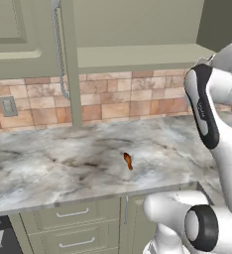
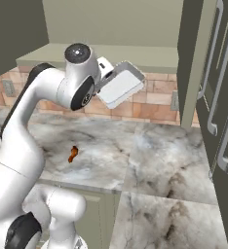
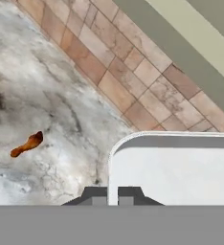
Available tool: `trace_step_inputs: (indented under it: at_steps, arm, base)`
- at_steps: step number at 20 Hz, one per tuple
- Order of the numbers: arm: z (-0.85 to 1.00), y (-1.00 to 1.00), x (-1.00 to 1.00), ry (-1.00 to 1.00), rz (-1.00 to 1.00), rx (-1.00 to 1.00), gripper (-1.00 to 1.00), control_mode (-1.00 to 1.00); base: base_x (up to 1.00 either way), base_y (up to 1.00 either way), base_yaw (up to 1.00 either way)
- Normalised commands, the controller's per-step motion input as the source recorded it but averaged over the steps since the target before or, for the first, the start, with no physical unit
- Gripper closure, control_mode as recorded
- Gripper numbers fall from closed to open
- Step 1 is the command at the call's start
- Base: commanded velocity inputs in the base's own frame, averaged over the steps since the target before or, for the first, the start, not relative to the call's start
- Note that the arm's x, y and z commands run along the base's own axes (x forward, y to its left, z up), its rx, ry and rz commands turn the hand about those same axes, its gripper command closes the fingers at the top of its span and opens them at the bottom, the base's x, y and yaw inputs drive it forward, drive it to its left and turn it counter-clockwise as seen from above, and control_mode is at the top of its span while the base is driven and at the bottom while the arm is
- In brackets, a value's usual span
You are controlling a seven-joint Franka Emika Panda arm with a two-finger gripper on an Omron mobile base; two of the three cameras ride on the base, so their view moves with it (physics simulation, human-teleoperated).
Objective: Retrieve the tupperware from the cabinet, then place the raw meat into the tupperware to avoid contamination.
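The tupperware is a pale shallow rectangular container held in the air, tilted, in front of the tile wall and just below the cabinet shelf. My gripper is shut on its left rim; in the hand view the rim of the tupperware passes between my two fingertips, where the gripper pinches it. The raw meat is a small reddish-brown chunk lying on the marble counter, below and to the left of the container; the raw meat lies apart from it. The cabinet stands open above, its green interior bare.
An open cabinet door hangs over the counter's left part, another open door on the right. The marble counter runs along a brick-tile wall with an outlet plate. Drawers sit below the counter edge.
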Motion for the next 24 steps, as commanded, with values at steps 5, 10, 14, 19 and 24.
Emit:
trace_step_inputs:
  at_steps: [5,10,14,19,24]
  arm:
    - [-1.0,0.51,-0.69,-0.01,0.11,-0.08,1.0,-1.0]
    - [-0.83,0.24,-0.09,0.04,0.09,0.0,1.0,-1.0]
    - [-0.32,0.01,0.1,0.01,0.06,0.03,1.0,-1.0]
    - [-0.19,0.23,0.24,0.02,0.01,0.0,1.0,-1.0]
    - [-0.27,0.57,0.43,0.08,0.01,0.0,1.0,-1.0]
  base:
    - [0.0,0.0,0.0]
    - [0.0,0.0,0.0]
    - [0.0,0.0,0.0]
    - [0.0,0.0,0.0]
    - [0.0,0.0,0.0]
